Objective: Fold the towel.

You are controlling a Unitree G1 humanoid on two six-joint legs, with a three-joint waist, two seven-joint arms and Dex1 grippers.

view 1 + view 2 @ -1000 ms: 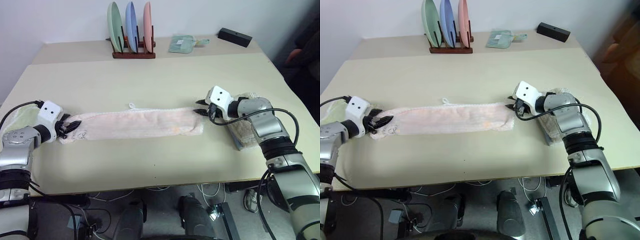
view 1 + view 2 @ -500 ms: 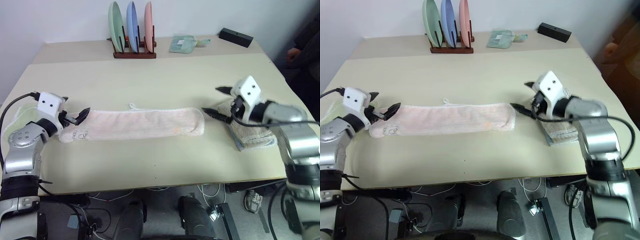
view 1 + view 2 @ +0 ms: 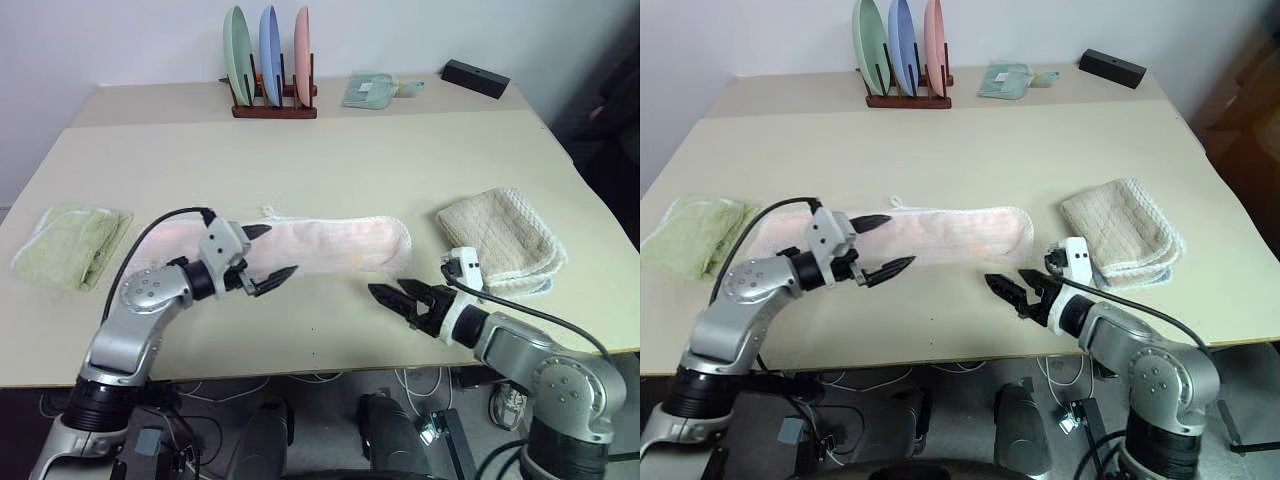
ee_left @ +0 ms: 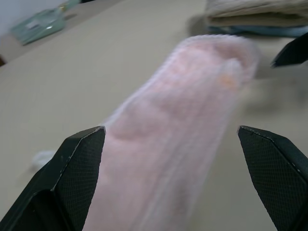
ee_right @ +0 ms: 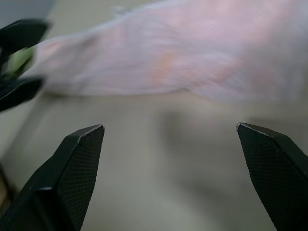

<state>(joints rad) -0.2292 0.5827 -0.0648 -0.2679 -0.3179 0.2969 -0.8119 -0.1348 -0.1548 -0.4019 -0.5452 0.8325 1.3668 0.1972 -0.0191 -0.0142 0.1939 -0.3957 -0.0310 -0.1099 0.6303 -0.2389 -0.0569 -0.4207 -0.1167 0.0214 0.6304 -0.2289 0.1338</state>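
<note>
Both hands have let go of the towel ends held a second ago and moved away, the left inward along the towel, the right toward the near edge of the worktop (image 3: 330, 150); the beige and green towels they screened are now in plain sight. Item: towel (image 3: 330, 243), pale pink terry with white scalloped trim, folded into a long narrow band, lying flat across the middle of the worktop, its right end rounded, a faint orange mark near that end, a small loop of trim at its far edge. Item: left hand (image 3: 265, 255), fingers spread wide, empty, hovering over the left part of the towel and pointing right along it. Item: right hand (image 3: 392, 296), fingers parted, empty, above bare worktop just in front of the towel's right end, pointing left. Item: folded beige waffle towel (image 3: 502, 240), right of the pink towel, apart from it. Item: folded light green towel (image 3: 72, 243), near the left edge of the worktop. Item: wooden plate rack (image 3: 272, 103) at the far side, with three upright plates, green (image 3: 236, 54), blue (image 3: 270, 50) and pink (image 3: 302, 51). Item: pale green flat packet (image 3: 371, 90) and black oblong box (image 3: 483, 78), both at the far right.
</note>
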